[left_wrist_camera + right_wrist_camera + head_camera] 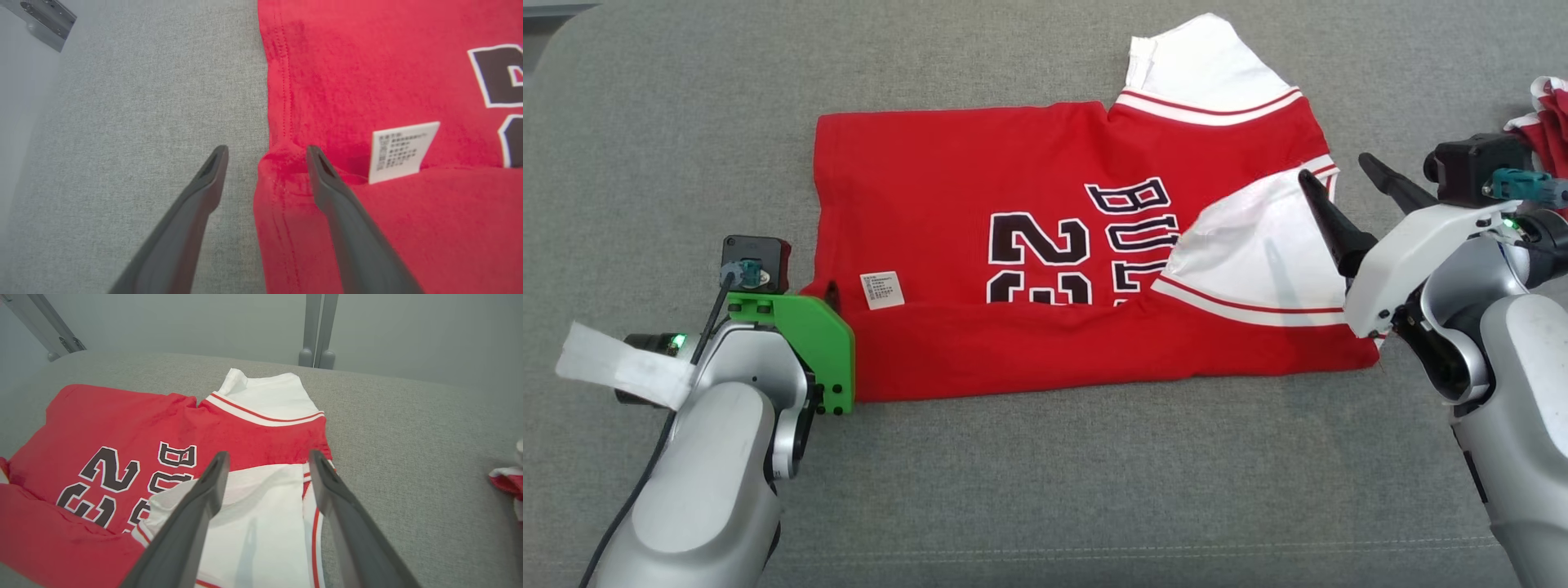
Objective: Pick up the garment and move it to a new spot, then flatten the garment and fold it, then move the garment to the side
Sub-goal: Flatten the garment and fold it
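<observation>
Two sets of jaws wide apart, nothing held. Garment [980,188], near edge folded over, lies flat on grey cushion [1045,490]. Left gripper [265,153] straddles garment's hem side; right gripper [267,457] hangs over garment's white sleeve [253,522].

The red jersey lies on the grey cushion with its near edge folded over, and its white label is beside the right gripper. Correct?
No: the white label sits beside the left gripper, as the left wrist view shows. The red jersey does lie on the grey cushion, near edge folded over.
</observation>
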`<state>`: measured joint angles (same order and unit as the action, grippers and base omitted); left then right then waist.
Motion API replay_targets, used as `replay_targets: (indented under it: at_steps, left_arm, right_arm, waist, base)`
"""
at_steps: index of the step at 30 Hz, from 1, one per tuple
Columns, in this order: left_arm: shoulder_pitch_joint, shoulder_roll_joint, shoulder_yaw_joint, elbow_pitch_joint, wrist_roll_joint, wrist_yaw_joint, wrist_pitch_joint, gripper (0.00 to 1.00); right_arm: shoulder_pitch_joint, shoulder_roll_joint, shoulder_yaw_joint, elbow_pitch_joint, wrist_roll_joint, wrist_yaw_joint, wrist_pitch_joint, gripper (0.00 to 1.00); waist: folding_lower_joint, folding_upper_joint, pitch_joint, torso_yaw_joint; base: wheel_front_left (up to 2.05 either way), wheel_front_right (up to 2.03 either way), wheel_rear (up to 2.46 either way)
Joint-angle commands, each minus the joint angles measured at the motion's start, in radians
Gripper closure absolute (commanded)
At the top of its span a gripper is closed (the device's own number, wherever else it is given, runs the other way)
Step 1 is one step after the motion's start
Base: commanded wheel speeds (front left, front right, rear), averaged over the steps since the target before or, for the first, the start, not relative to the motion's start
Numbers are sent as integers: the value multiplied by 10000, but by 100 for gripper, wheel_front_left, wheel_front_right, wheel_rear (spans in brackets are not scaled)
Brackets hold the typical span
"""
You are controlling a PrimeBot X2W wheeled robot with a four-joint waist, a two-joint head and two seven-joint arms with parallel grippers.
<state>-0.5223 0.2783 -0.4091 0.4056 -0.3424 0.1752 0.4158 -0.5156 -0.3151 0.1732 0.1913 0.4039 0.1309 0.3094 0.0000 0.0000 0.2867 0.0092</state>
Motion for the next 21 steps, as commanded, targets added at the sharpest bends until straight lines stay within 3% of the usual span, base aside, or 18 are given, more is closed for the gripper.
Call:
replay_targets:
  at_steps: [1, 11, 21]
  left_arm:
    - [99, -1, 82, -8, -78, 87, -228, 0]
    - [1790, -66, 226, -692, -192, 359, -2200, 0]
    - [3135, -147, 427, -835, -287, 619, -3961, 0]
  right_arm:
    - [-64, 11, -59, 40, -62, -6, -229, 0]
    - [1860, 91, -1087, -522, -729, -6, -93, 0]
    - [3289, 1496, -2606, -961, -1572, -4, -251, 0]
  waist:
    - [0, 0, -102, 16]
    - [0, 0, -942, 71]
    - [0, 0, -1385, -154]
  base:
    - [0, 0, 0]
    - [0, 0, 0]
    - [0, 0, 0]
